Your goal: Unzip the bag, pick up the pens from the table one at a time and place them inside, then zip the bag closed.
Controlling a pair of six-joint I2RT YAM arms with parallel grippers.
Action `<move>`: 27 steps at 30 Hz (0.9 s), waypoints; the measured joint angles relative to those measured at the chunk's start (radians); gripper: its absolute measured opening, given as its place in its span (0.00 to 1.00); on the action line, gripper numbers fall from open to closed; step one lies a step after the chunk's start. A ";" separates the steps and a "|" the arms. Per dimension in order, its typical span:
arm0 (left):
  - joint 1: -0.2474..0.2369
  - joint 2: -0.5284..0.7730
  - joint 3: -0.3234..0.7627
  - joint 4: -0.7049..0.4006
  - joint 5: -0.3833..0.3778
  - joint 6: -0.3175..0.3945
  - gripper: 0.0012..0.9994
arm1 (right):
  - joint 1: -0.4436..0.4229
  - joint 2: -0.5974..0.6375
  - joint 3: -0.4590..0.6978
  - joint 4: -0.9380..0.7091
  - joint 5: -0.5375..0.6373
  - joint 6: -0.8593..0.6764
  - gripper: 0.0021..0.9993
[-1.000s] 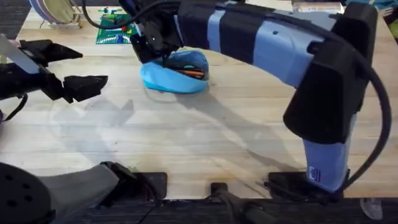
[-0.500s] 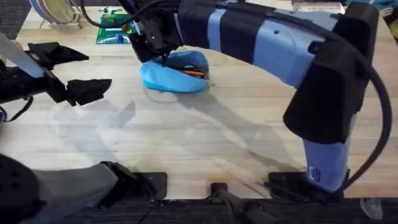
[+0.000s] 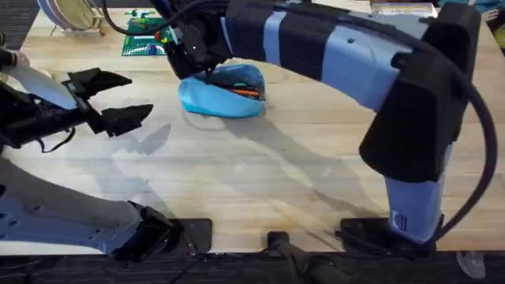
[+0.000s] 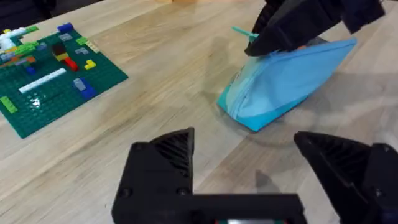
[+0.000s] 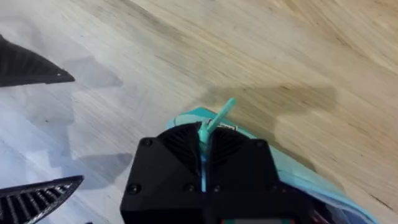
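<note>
The light blue bag [image 3: 213, 99] lies on the table [image 3: 260, 173] at the back, its top partly open with orange pens [image 3: 243, 91] and a dark one showing inside. My right gripper [image 3: 207, 71] is at the bag's left end, shut on the teal zipper pull tab [image 5: 219, 114]; the right wrist view shows its fingers [image 5: 180, 149] pinching the tab over the bag [image 5: 311, 180]. My left gripper [image 3: 140, 95] hovers open to the left of the bag, a short way from it, holding nothing. In the left wrist view it [image 4: 255, 168] faces the bag [image 4: 286, 81].
A green brick baseplate [image 3: 146, 39] with small coloured bricks lies at the back left, also seen as the baseplate [image 4: 50, 81] in the left wrist view. A rack with discs [image 3: 71, 16] stands at the far left corner. The right arm [image 3: 355, 63] spans the table's right half.
My left gripper has moved to the right, closer to the bag, still open. The right gripper and the bag have stayed where they were.
</note>
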 joint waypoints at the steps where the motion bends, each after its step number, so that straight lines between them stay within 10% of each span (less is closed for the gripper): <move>1: 0.000 0.016 0.000 0.005 0.007 0.013 0.99 | 0.000 0.000 0.000 0.000 0.000 0.000 0.03; 15: -0.145 0.136 0.000 0.218 0.058 0.055 0.99 | 0.000 0.000 0.000 0.000 0.000 0.000 0.03; 27: -0.309 0.141 0.000 0.516 0.126 -0.189 0.99 | 0.000 0.000 0.000 0.000 0.000 0.000 0.03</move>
